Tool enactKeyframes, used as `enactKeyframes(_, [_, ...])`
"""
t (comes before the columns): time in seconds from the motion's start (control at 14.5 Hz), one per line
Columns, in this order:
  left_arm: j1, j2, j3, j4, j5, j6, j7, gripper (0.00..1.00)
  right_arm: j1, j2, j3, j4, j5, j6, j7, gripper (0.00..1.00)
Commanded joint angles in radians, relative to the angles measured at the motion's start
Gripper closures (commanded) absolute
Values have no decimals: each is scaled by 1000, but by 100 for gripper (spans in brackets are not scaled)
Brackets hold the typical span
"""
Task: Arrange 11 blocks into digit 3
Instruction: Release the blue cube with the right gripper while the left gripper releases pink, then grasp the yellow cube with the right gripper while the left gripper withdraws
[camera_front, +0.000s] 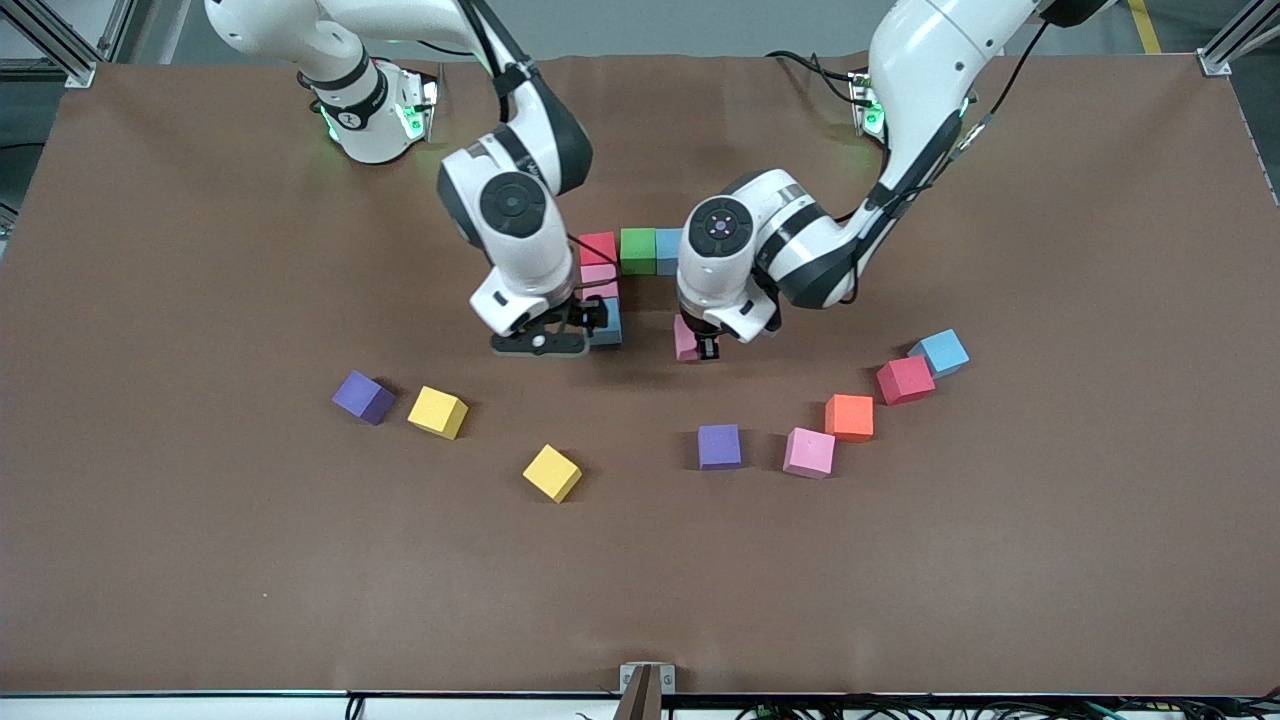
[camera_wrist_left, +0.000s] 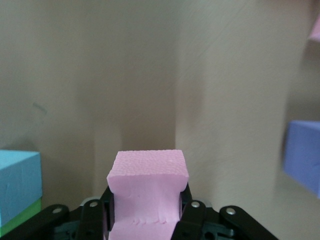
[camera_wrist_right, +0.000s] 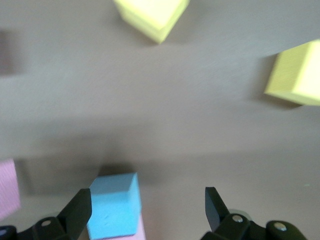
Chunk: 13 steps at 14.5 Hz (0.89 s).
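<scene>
left wrist view alone shows left gripper (camera_wrist_left: 145, 220) squeezing pink block (camera_wrist_left: 148, 182).

The worktop (camera_front: 200, 560) is covered by a brown mat; grey floor and aluminium frame posts (camera_front: 60, 40) are seen around.

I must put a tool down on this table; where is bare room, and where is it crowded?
Bare brown table runs nearer the camera than the two loose yellow foam cubes. The right arm's end past the dark purple cube is also bare. Crowded: mid-table, where the open right gripper stands over the block column's blue cube, and the left gripper grips a pink cube.
</scene>
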Motion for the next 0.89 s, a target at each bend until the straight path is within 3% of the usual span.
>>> enactKeyframes(0.0, [-47,53,14,33,30,35,-59,54,-18,-19,-91,-24,6,-7,-8,0])
enactKeyframes(0.21, [-106,91,43,63,33,38,-86,54,-28,-14,-151,-26,3,7,-6,0])
enactKeyframes(0.83, [-182,145,67,117,31,38,-137,54,-182,79,-145,-49,19,106,-20,0])
